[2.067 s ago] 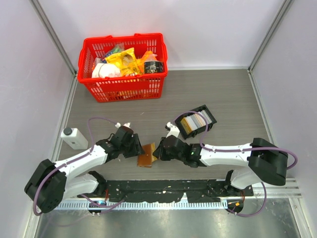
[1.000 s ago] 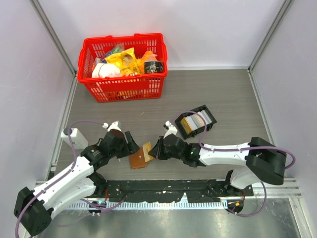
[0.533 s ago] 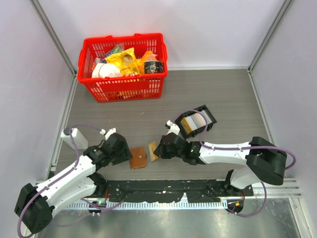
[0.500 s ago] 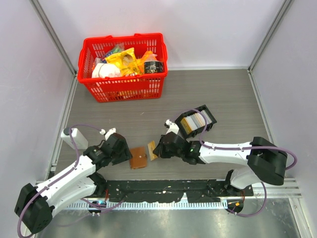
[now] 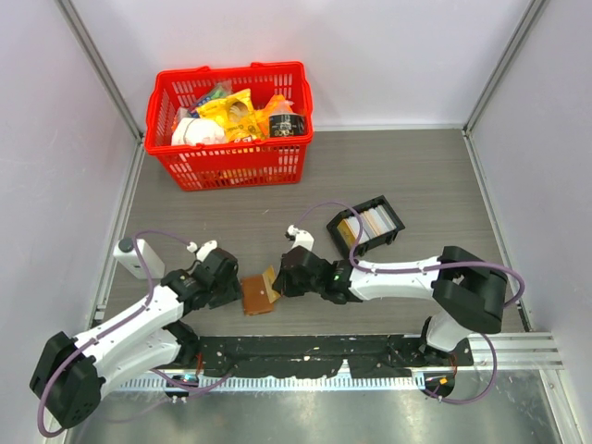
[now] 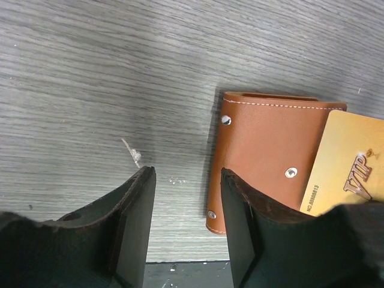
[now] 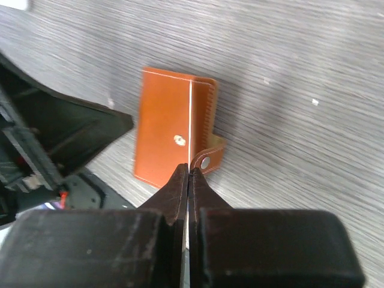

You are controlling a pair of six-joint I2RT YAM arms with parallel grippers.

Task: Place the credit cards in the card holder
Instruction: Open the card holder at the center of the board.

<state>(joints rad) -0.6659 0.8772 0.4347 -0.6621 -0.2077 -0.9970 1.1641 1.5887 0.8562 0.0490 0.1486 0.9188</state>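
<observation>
- The right tool (image 5: 277,280) is reaching further left, carrying its gold card (image 6: 351,174) over the card holder (image 5: 256,295).
- The left tool (image 5: 225,286) is backing off left, now apart from the card holder lying on the tabletop (image 5: 416,166).

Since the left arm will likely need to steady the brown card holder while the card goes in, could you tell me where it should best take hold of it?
Probably by the card holder's bare stitched edge facing the open left gripper, sliding in low from that side. It lies flat, and the yellow card held by the right gripper overlaps the far side.
</observation>
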